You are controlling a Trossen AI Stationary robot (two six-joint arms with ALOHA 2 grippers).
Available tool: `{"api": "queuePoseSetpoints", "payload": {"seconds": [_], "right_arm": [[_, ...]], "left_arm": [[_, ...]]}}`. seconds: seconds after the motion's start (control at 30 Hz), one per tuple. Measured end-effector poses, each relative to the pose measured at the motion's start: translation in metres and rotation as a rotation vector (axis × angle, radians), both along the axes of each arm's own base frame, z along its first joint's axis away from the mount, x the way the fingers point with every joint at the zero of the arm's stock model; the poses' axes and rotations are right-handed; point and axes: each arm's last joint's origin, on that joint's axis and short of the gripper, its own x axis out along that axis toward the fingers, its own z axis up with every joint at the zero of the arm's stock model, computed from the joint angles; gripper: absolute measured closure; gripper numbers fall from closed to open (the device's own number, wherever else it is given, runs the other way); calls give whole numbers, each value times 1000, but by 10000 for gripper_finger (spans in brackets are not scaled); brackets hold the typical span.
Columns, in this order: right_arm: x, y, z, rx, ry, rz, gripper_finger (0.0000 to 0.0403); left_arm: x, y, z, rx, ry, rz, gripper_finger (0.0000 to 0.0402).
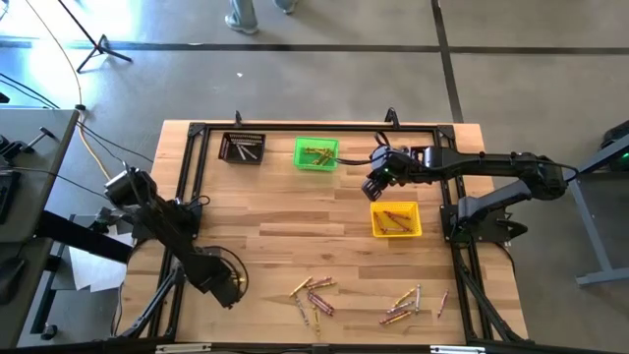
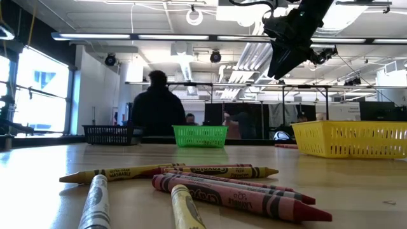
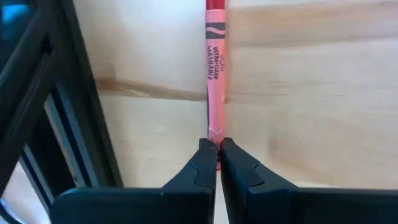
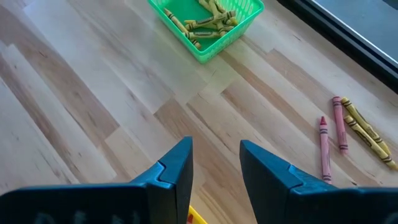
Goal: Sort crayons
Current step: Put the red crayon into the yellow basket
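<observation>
Left gripper [image 3: 219,163], low at the near-left of the table [image 1: 265,211] just inside the black frame rail [image 3: 68,118], fingers pinched together on the very end of a red crayon [image 3: 215,74] that lies flat and points straight away from them. Because the hold takes only the tip, the crayon may pivot or slip free when lifted, and the rail alongside leaves little room to swing. Right gripper [image 4: 216,171], jaws apart and empty, hangs high between the green bin [image 1: 315,153] and the yellow bin [image 1: 395,219] at the far right. Loose crayons [image 1: 313,295] lie in two clusters along the near edge, several crossing, so a later pick may drag a neighbour. A black bin [image 1: 242,148] stands far left.
</observation>
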Motion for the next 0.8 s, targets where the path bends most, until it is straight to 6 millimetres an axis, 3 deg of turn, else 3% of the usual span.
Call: {"api": "queuePoseSetpoints", "payload": {"seconds": [0.23,0.5,0.8], "right_arm": [[0,0,0,3,-3,-6,286],[1,0,0,3,-9,-6,286],[2,4,1,71,-46,-21,286]], "left_arm": [[2,12,30,73,-257,-1,401],[16,48,72,319,-721,-81,401],[57,85,105,514,-1008,-366,401]]}}
